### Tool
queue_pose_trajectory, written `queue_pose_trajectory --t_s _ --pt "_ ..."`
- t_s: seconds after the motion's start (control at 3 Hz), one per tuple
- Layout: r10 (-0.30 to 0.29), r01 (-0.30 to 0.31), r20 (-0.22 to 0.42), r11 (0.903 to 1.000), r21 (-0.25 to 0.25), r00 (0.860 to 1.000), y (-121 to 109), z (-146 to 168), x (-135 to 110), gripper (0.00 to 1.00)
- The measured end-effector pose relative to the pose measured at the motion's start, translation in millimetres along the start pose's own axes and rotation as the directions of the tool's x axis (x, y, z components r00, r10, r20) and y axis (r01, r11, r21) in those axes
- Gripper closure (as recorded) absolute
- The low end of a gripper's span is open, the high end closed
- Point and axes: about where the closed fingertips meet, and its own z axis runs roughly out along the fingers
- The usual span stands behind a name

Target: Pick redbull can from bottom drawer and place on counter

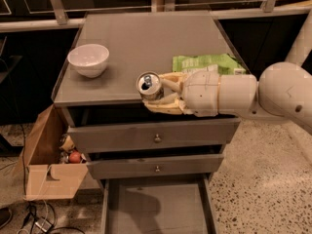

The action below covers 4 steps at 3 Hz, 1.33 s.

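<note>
The counter (146,38) fills the middle of the view, a flat grey top over three drawers. The arm (287,94), white and thick, comes in from 3 o'clock and crosses the counter's front right corner. At 6 o'clock the bottom drawer (156,211) stands pulled out, its flat grey floor partly in shadow. The two upper drawers (122,139) sit further in, each with a small knob at the middle of its front and a dark gap above it.

A cardboard box (46,177) sits on the floor at 8 o'clock of the cabinet, open at the top. It holds a few small things, one of them red; what they are cannot be told.

The bag (204,62), green, lies on the counter near its right edge, at 2 o'clock of the can and partly behind the gripper's wrist. The bowl (88,59), white and upright, stands near the left edge, at 10 o'clock of the can and well apart from it.

The gripper (153,91) points toward 9 o'clock above the counter's front edge. Its tan fingers (163,106) are closed round the can (149,86), one above and one below, parted only by the can's width. The can is roughly upright in that grip, its pull-tab top turned toward the camera. It sits over the counter's front edge, at 12 o'clock of the bottom drawer. It is clear of the counter.
</note>
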Motion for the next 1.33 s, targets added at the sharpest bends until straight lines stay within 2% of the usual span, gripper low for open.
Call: queue_pose_trajectory --t_s 0.67,1.0,1.33 --pt "-0.072 0.071 0.043 0.9974 0.006 0.997 -50 15 -39 1.00" --pt "-0.093 0.094 0.049 0.9951 -0.029 0.994 -68 29 -48 1.00" --pt "-0.085 0.089 0.046 0.9930 -0.078 0.995 -82 47 -40 1.00"
